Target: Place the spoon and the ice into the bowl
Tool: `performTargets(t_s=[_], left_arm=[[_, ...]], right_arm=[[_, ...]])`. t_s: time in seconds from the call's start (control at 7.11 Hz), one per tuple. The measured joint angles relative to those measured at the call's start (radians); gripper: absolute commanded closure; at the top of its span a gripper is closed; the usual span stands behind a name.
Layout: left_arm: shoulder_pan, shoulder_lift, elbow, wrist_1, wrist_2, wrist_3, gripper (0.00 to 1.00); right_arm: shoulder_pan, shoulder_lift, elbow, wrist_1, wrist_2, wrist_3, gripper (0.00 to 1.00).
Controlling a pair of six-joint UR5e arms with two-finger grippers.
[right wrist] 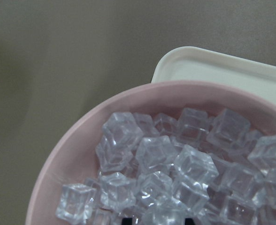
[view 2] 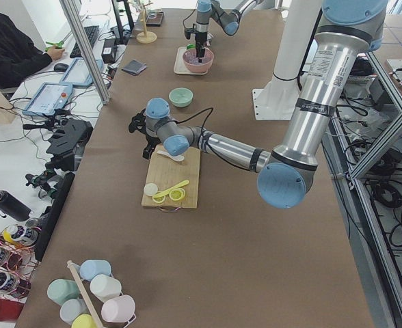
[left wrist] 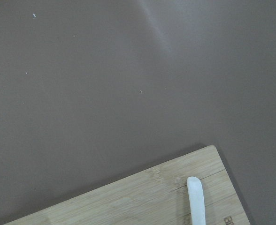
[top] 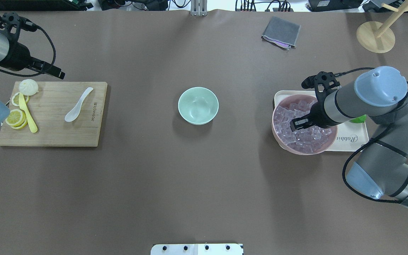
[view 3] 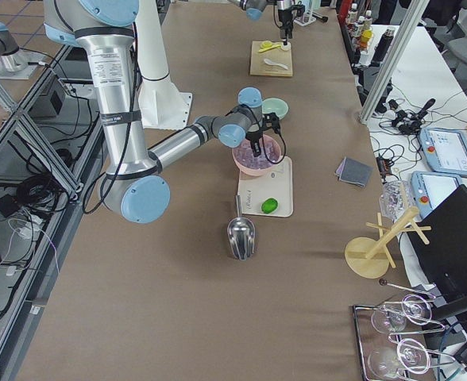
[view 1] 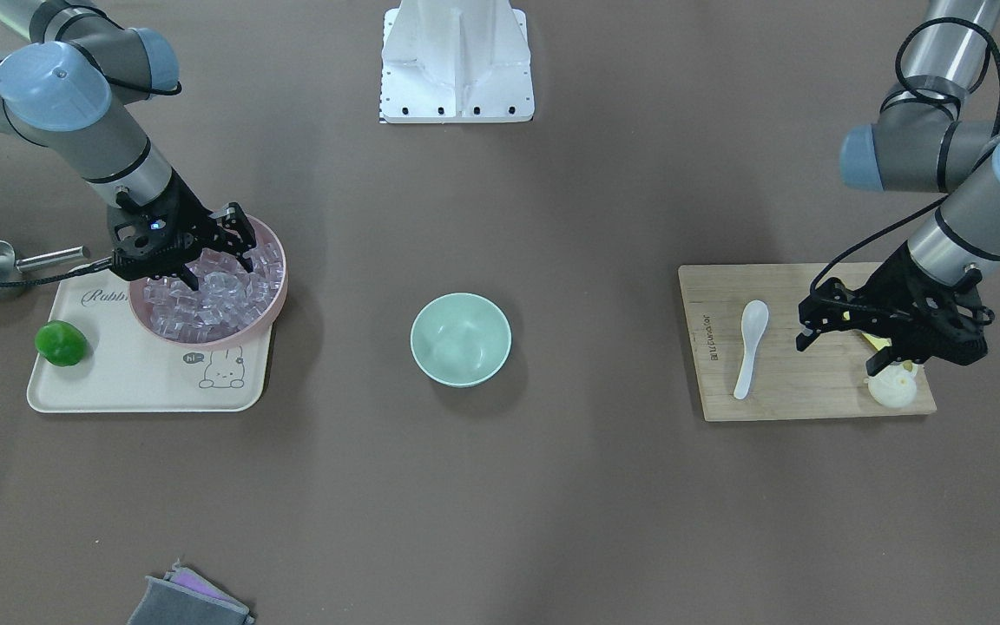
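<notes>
While the right gripper point(view 1: 218, 271) is sitting spread-jawed among the ice point(view 1: 205, 308), the left gripper point(view 1: 808, 317) is hovering open beside the spoon point(view 1: 752, 347); ice-picking step, next calling for closing on one cube

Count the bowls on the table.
2. The mint-green bowl sits empty at the centre of the table. The pink bowl, full of ice cubes, stands on the cream tray, with the right gripper reaching into it. None seems hidden.

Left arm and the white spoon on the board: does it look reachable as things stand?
Likely yes: the spoon lies free on the cutting board, with nothing over it, and the left gripper hovers open close beside it.
</notes>
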Motion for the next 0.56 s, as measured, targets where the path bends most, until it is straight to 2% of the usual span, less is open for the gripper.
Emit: performTargets(t_s=[0.56], left_arm=[[0.002,-0.001,0.002,0.000,0.000,-0.002,0.02]], right_arm=[[0.003,0.014,0.037,-0.004,0.005,-0.002,1.00]])
